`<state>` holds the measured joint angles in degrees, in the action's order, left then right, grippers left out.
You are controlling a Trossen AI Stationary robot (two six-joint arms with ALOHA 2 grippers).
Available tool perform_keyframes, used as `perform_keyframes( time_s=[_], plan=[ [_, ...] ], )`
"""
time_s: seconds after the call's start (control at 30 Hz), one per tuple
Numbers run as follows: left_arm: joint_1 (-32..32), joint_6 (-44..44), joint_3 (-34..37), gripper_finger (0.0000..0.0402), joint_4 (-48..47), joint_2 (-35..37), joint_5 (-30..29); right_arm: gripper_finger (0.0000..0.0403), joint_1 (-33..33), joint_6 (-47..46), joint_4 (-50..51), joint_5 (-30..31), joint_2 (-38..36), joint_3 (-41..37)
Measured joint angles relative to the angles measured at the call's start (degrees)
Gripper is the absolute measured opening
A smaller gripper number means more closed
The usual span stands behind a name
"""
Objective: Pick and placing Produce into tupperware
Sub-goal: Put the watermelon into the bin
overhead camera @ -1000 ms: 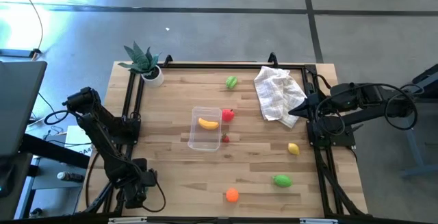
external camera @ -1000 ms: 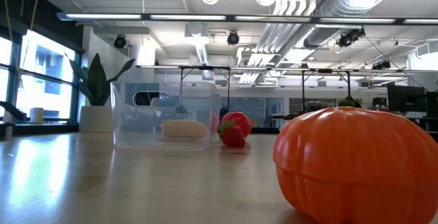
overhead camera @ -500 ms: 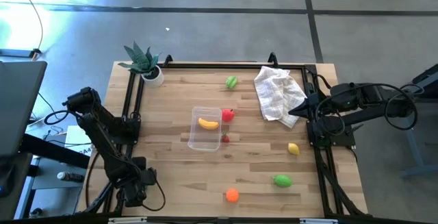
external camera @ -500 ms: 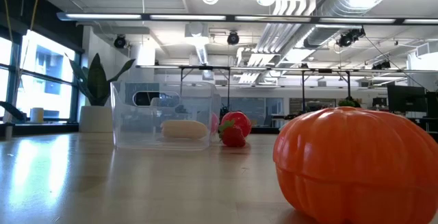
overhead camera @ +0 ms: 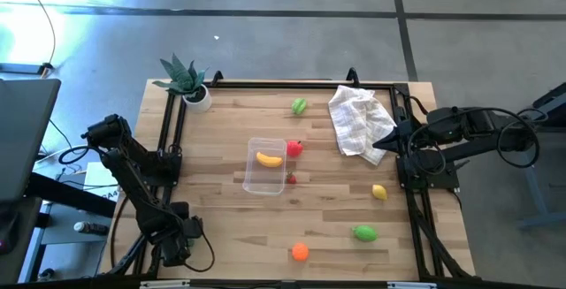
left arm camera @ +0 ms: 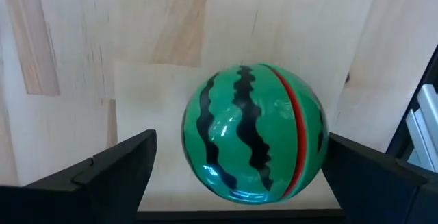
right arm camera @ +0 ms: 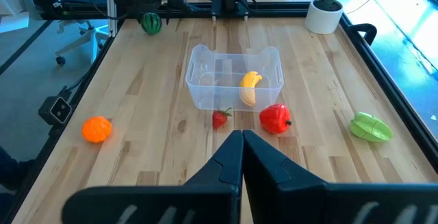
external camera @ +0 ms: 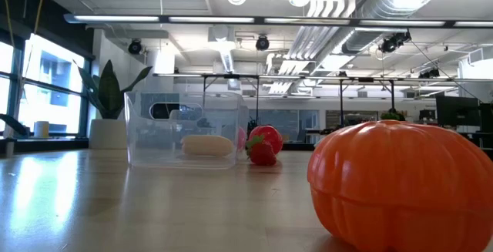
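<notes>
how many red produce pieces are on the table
2: a larger red piece touching the tupperware's right side, and a small strawberry-like one near its front right corner. None seem hidden.

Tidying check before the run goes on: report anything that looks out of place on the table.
A crumpled white cloth lies bunched at the table's far right, by the parked right gripper; it is neither produce nor tub. Only the banana is in the tupperware. Nothing looks spilled or broken.

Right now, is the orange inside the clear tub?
No: the orange lies on the bare table near its front edge, well apart from the tub, which holds only the banana.
</notes>
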<state>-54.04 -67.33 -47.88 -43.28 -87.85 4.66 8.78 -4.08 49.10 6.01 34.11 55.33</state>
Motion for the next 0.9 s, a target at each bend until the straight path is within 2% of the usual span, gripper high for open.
perform_keyframes(
  time_s=[0.2, 0.57, 0.9],
  plan=[
    [0.0, 0.02, 0.0, 0.0378, 0.22, 0.0, -0.59, 0.0, -0.01, 0.0, 0.0, 0.01, 0.0, 0.01],
    [0.0, -1.28, -0.05, 0.0305, 0.87, 0.0, -2.77, 0.0, 0.0, 0.0, 0.0, 0.01, 0.0, 0.01],
    [0.0, -1.55, -0.07, 0.0304, 1.09, 0.02, -3.01, 0.0, 0.0, 0.0, -0.01, -0.01, 0.01, 0.0]
  ],
)
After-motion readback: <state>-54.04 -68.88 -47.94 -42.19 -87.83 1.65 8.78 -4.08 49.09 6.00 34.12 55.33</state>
